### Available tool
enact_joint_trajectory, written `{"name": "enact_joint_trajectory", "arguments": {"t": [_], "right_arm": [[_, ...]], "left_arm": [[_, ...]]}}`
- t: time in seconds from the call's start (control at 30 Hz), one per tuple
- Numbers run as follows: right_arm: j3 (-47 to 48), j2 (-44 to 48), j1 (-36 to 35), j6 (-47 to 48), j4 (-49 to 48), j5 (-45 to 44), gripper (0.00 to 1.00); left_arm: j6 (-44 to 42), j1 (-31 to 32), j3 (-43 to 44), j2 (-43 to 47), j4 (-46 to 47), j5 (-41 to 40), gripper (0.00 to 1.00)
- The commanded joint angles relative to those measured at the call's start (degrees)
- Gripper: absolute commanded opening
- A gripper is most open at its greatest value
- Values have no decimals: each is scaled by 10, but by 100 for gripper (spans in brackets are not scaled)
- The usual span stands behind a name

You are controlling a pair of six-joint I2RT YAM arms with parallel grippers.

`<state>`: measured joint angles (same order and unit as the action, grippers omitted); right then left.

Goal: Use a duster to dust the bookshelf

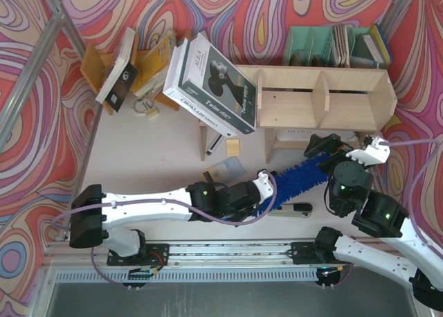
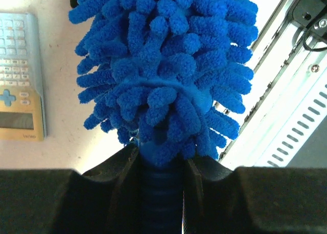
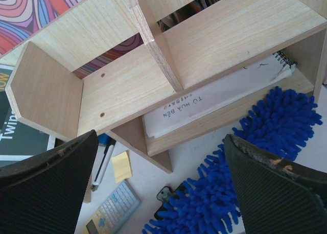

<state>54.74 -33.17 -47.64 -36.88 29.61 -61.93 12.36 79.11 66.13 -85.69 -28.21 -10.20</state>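
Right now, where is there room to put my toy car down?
Bare table on the left, between the leaning books and the left arm. The bookshelf has bare top bays too. In front of it is crowded: duster, calculator, right arm.

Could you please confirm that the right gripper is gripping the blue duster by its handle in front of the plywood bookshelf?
Not quite: the left gripper holds the duster by its handle, as the left wrist view shows. The right gripper is open and empty, facing the bookshelf.
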Motion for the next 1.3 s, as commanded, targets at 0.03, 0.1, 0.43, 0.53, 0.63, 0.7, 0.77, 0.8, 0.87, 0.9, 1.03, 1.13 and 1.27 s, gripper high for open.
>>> {"name": "enact_joint_trajectory", "arguments": {"t": [0.03,0.1,0.43,0.53,0.63,0.7,0.77,0.8,0.87,0.9,1.03,1.13,1.27], "right_arm": [[0,-12,3,6,-10,-13,99],[0,-14,2,7,-15,-12,99],[1,-26,2,12,-28,-7,99],[2,-29,2,12,-31,-5,99],[3,-30,2,13,-31,-4,99],[3,-30,2,12,-30,-3,99],[1,-29,2,12,-30,-4,99],[1,-29,2,11,-30,-4,99],[-1,-29,2,10,-31,-3,99],[-1,-29,2,9,-31,-2,98],[0,-30,2,10,-31,-1,99],[1,-28,2,10,-30,-3,99],[-1,-25,2,9,-28,-6,99]], "left_arm": [[37,-3,-34,59,-29,-35,0],[44,-3,-47,76,-43,-38,0],[97,-1,-99,165,-113,-39,0],[116,0,-100,178,-123,-36,0],[135,7,-106,193,-130,-36,0],[148,21,-111,205,-130,-39,0],[157,53,-107,215,-137,-72,0],[159,69,-104,220,-134,-84,0],[167,84,-105,235,-126,-87,0],[174,88,-105,240,-127,-93,0],[210,113,-113,263,-153,-140,0],[255,135,-112,277,-196,-165,0],[328,189,-107,291,-247,-210,0]]}}
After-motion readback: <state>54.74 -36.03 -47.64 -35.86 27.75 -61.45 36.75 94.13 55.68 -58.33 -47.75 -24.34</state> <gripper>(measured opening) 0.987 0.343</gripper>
